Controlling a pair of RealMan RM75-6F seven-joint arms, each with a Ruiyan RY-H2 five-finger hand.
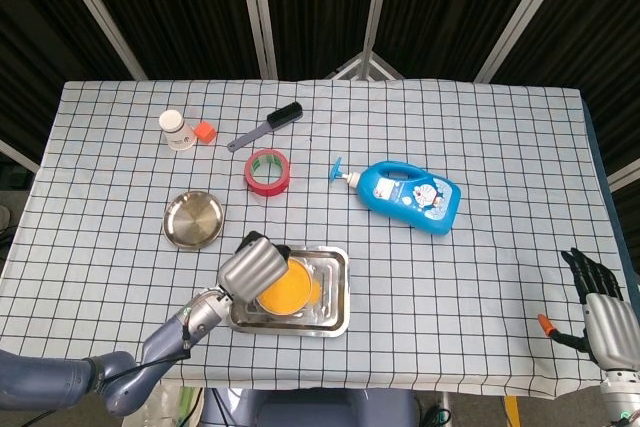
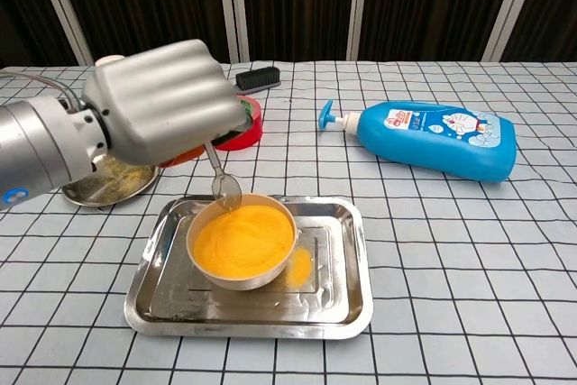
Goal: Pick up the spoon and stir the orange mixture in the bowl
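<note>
Chest view: checked tablecloth [image 2: 469, 250] before dark curtains [image 2: 288, 2] (left hand [image 2: 162, 110] fingers clasp spoon [image 2: 221, 182], right's spread, empty).

Place: robot test lab
Backdrop: black curtains [image 1: 190, 7] on metal poles [image 1: 255, 9]
Table: checked cloth [image 1: 480, 147] with scattered, unrelated household props
</note>
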